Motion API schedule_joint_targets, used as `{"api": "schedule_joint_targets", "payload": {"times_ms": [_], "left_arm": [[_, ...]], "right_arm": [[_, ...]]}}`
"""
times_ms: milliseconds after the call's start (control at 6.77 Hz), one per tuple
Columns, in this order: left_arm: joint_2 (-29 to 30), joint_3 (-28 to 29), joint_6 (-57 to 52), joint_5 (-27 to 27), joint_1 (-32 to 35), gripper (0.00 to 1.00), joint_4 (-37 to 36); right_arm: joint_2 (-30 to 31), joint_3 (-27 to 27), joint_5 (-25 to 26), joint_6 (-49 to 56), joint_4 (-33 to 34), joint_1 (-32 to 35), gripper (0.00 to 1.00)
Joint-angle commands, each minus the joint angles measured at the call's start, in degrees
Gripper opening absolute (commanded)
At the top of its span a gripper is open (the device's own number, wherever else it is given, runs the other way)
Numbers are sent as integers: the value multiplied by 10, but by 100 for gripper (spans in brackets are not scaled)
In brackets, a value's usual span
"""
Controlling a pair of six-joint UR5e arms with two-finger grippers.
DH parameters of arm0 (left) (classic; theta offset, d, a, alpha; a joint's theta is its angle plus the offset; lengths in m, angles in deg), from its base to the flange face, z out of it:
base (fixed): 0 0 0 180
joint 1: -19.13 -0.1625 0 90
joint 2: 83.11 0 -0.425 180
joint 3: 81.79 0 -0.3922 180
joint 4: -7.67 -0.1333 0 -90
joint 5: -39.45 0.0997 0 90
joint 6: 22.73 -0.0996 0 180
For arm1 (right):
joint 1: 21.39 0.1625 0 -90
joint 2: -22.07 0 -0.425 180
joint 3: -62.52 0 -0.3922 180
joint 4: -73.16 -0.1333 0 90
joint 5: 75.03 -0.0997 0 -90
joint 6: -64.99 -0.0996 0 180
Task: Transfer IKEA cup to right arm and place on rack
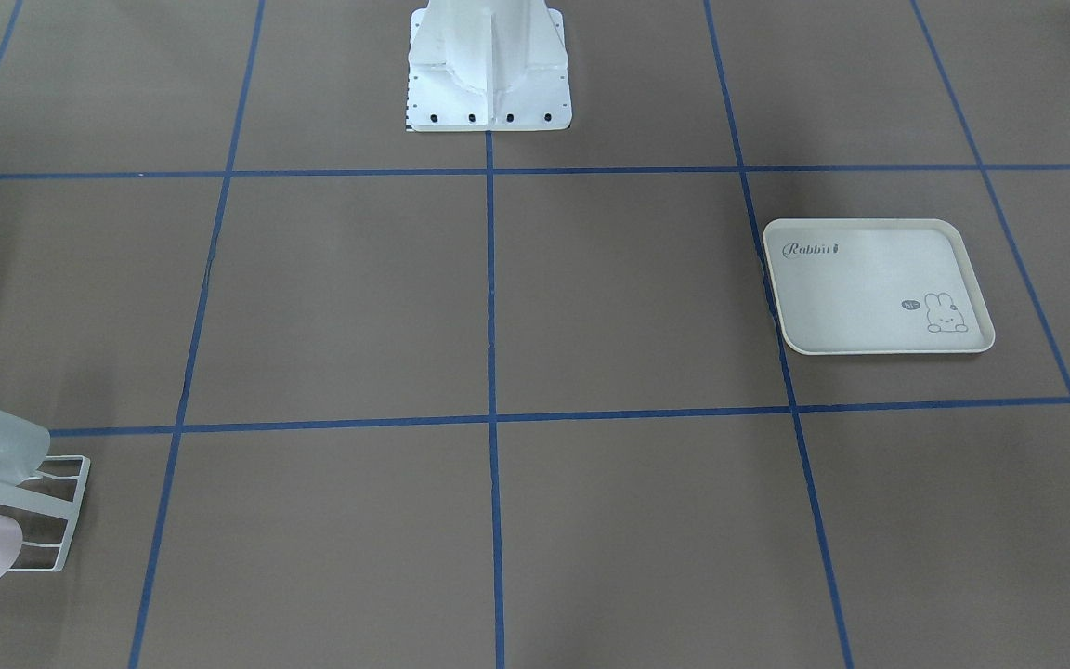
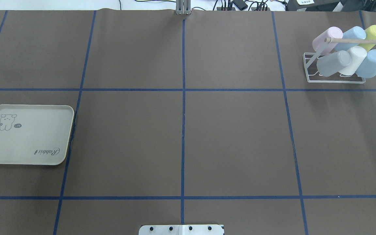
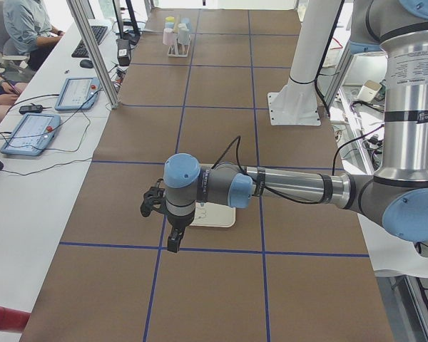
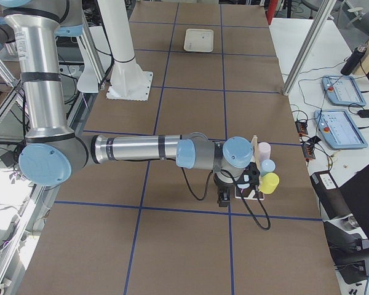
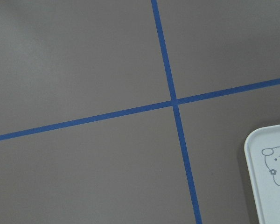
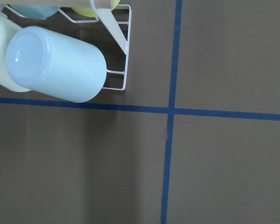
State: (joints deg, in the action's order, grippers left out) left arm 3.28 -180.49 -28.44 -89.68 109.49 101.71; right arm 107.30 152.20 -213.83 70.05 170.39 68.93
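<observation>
The only writing that reads clearly is on the cream tray (image 2: 28,143): "Rabbit" in script at one corner, and a small "hi" bubble beside a line-drawn rabbit at the opposite corner. The tray lies flat on the brown surface (image 2: 233,137) on the robot's left side, one edge just beside a line of the blue tape grid (image 2: 183,130). A label on the right arm (image 4: 135,148) and the lettering at its wrist are too small to read, and I cannot make out any brand mark on the cups.

Six cups sit slanted on the prongs of the white wire rack (image 2: 308,77), at the far right of the surface. The pink cup (image 2: 327,38), light-blue cup (image 2: 349,35) and yellow cup (image 2: 374,33) form the far row, with the wooden dowel (image 2: 361,41) crossing in front of them. The grey cup (image 2: 333,63), white cup (image 2: 353,60) and blue cup (image 2: 373,63) form the near row. I cannot tell which is the task's own.

The right end effector (image 4: 223,198) points down just beside the rack, its wrist hiding part of the wire frame in the side view. The left end effector (image 3: 172,241) points down near the tray, with the left arm (image 3: 292,189) covering part of the tray. Both show only in the side views, so I cannot tell how far either is open, but neither holds anything.

The white pedestal (image 1: 489,74) stands at the robot's edge of the surface. Beyond the opposite edge lie teach pendants (image 3: 32,133) and a keyboard (image 3: 89,39), with a seated operator (image 3: 25,25) behind them.
</observation>
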Motion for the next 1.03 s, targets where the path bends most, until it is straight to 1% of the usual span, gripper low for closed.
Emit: {"api": "schedule_joint_targets", "payload": {"times_ms": [0,886], "left_arm": [[-5,-11,0,-1,0,100,0],[-4,-10,-1,-1,0,100,0]], "right_arm": [[10,-3,0,3,-1,4,100],[19,-1,-1,3,-2,14,100]]}}
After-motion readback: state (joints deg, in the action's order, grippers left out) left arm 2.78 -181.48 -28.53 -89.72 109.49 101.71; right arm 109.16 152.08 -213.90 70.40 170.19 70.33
